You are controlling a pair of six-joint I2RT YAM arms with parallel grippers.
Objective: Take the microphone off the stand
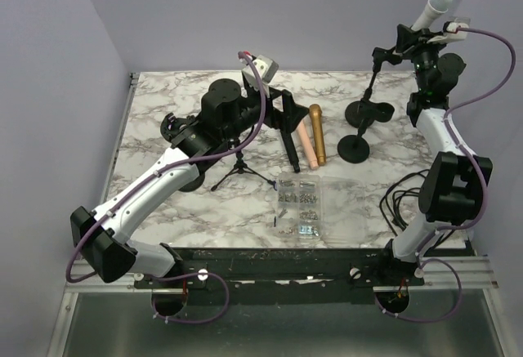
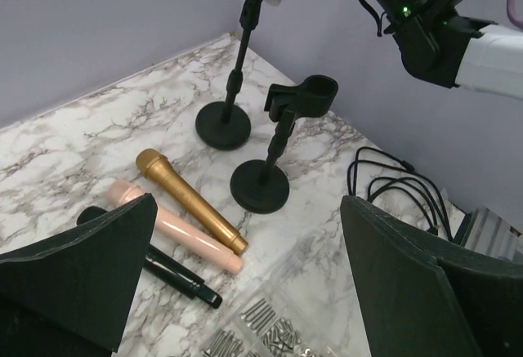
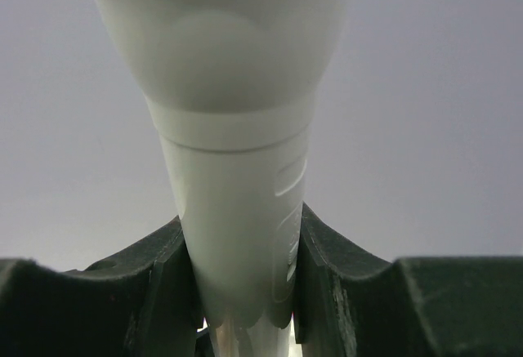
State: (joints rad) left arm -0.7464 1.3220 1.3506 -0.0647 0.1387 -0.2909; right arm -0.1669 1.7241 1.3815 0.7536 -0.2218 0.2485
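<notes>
A white microphone [image 1: 432, 7] with a grey head points up and to the right, high over the table's back right corner. My right gripper [image 1: 423, 40] is shut on its body; in the right wrist view both fingers [image 3: 155, 292] press against the white barrel [image 3: 237, 169]. The microphone's lower end is at the clip [image 1: 402, 45] of a black stand whose round base [image 1: 369, 113] rests on the table. I cannot tell whether it still sits in the clip. The stand also shows in the left wrist view [image 2: 237, 71]. My left gripper [image 1: 282, 112] is open and empty above the table's middle.
A second black stand [image 1: 354, 146] with an empty clip [image 2: 304, 95] stands in front of the first. Gold [image 1: 317, 132], pink [image 1: 306, 146] and black [image 2: 163, 267] microphones lie side by side mid-table. A clear box of screws [image 1: 298, 206], a small tripod [image 1: 241, 169] and cables [image 1: 400, 198] are nearer.
</notes>
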